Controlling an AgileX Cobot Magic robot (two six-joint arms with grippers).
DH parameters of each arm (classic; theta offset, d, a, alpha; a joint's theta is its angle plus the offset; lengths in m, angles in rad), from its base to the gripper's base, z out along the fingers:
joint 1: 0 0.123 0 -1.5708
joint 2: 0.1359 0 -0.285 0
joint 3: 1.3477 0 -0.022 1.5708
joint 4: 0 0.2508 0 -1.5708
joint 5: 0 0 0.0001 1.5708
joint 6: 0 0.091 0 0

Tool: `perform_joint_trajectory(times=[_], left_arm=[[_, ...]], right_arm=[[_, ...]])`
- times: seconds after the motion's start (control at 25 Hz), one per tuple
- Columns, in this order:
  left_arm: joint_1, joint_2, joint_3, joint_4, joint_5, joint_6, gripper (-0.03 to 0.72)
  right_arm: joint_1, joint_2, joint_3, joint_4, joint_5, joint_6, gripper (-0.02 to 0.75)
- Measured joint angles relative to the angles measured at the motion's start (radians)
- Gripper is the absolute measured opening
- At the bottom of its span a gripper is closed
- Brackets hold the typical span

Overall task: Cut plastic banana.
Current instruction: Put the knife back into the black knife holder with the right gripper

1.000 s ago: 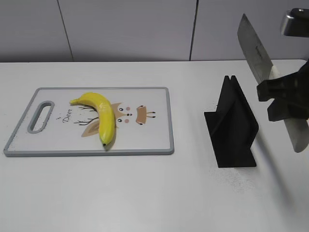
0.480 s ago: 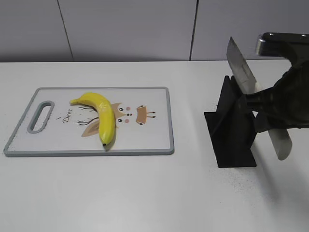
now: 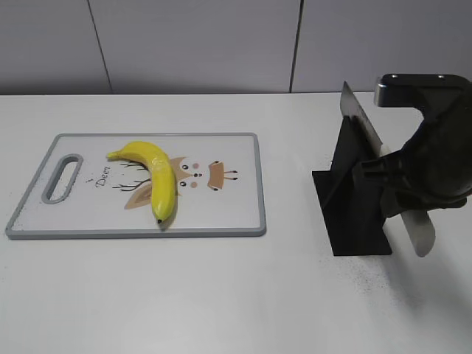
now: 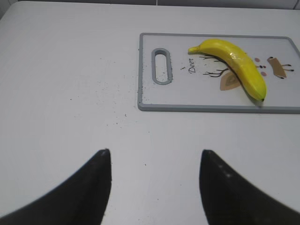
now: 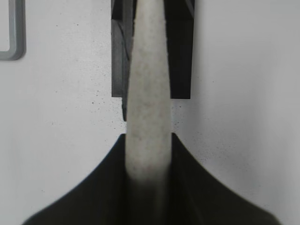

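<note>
The plastic banana (image 3: 158,181) lies whole near the middle of the grey-rimmed cutting board (image 3: 228,203). It also shows in the left wrist view (image 4: 239,65), on the board (image 4: 197,96). My right gripper (image 3: 391,184) is shut on the pale handle of a knife (image 3: 358,118), whose blade slants up to the left at the top of the black knife stand (image 3: 354,214). In the right wrist view the jaws (image 5: 148,136) clamp the handle (image 5: 148,89) above the stand (image 5: 180,70). My left gripper (image 4: 154,154) is open and empty over bare table, short of the board's handle end.
The white table (image 3: 221,295) runs to a grey wall at the back. The board's handle slot (image 3: 63,177) is at its left end. Small dark specks lie on the table near the board (image 4: 112,117).
My right arm has moved down and to the left with the knife. The blade has come from high at the right down to the top of the black stand. The banana has not moved.
</note>
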Motion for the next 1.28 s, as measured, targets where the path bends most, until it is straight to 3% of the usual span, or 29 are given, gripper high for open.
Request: perform_joint_trajectory(times=[0.44, 0.68, 0.76, 1.0, 1.28], left_arm=[[0.0, 0.0, 0.0, 0.0, 0.0, 0.0, 0.579], [0.0, 0.0, 0.0, 0.0, 0.0, 0.0, 0.579], [0.0, 0.0, 0.0, 0.0, 0.0, 0.0, 0.579], [0.0, 0.0, 0.0, 0.0, 0.0, -0.001, 0.579], [0.0, 0.0, 0.0, 0.0, 0.0, -0.001, 0.579]], right_arm=[[0.0, 0.005, 0.0, 0.006, -0.006, 0.0, 0.177], [0.0, 0.005, 0.0, 0.006, -0.02, -0.004, 0.531], [0.0, 0.005, -0.005, 0.006, -0.019, -0.006, 0.586], [0.0, -0.049, -0.066, 0.007, 0.021, -0.068, 0.606], [0.0, -0.305, -0.056, 0.095, 0.067, -0.324, 0.593]])
